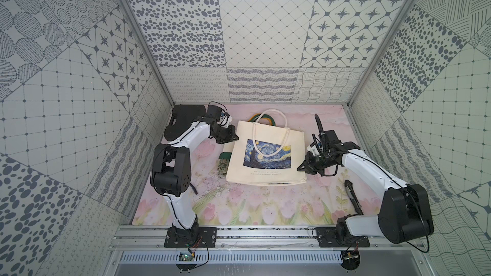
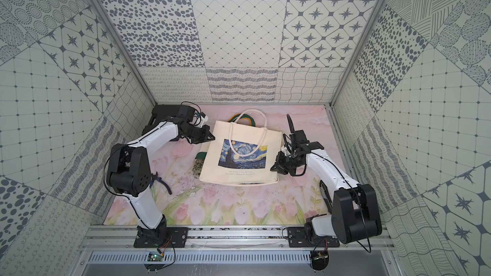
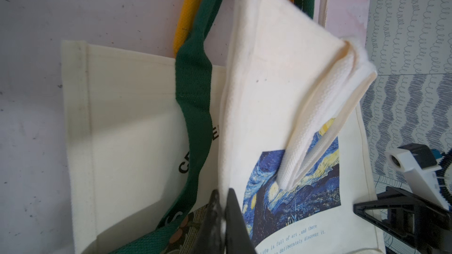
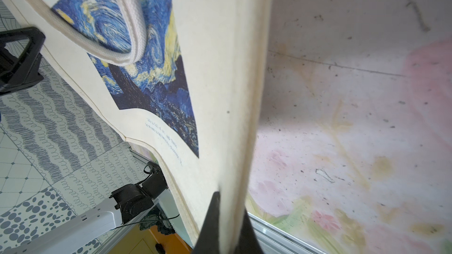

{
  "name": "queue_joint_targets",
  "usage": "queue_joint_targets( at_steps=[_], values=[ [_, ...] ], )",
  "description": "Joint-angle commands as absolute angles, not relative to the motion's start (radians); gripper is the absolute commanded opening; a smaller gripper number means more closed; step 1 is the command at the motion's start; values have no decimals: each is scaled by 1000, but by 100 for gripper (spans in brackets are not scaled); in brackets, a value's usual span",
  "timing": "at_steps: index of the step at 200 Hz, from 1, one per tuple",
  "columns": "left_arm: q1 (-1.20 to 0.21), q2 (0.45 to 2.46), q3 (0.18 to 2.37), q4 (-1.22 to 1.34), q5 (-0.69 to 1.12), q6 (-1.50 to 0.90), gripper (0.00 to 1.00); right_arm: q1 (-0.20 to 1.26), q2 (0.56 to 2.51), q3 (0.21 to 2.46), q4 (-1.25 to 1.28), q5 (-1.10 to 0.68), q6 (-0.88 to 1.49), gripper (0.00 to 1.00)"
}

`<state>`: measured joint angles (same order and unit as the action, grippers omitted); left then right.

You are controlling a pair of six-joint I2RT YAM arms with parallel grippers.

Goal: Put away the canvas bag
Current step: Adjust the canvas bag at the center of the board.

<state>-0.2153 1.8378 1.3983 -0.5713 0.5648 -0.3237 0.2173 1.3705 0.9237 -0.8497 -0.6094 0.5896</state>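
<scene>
The canvas bag is cream with a blue starry-night print and white handles. It is held up over the pink floral mat in both top views. My left gripper is at its far left corner, shut on a lifted fold of the cloth; in the left wrist view the gripper has its jaws pinching the fabric. My right gripper is shut on the bag's right edge, and the right wrist view shows the gripper with the raised hem between its jaws.
Under the canvas bag lies a second cream bag with green and yellow handles and a patterned panel sticking out at the left. A black case sits at the back left. A black tool lies by the right arm.
</scene>
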Motion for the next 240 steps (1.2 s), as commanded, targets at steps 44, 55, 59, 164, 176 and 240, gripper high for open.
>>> queue_joint_targets(
  at_steps=[44, 55, 59, 164, 176, 240],
  values=[
    [-178, 1857, 1438, -571, 574, -296, 0, 245, 1376, 965, -771, -681, 610, 0],
    [-161, 1864, 1468, -588, 565, -292, 0, 262, 1394, 984, -762, -678, 622, 0],
    [-157, 1866, 1478, -593, 560, -289, 0, 269, 1403, 992, -759, -674, 625, 0],
    [-126, 1893, 1539, -639, 505, -245, 0, 335, 1657, 1089, -656, -657, 655, 0],
    [-123, 1892, 1520, -631, 503, -247, 0, 334, 1667, 1094, -661, -650, 650, 0],
    [-112, 1875, 1530, -676, 430, -231, 45, 329, 1626, 1096, -808, -511, 578, 52]
  ],
)
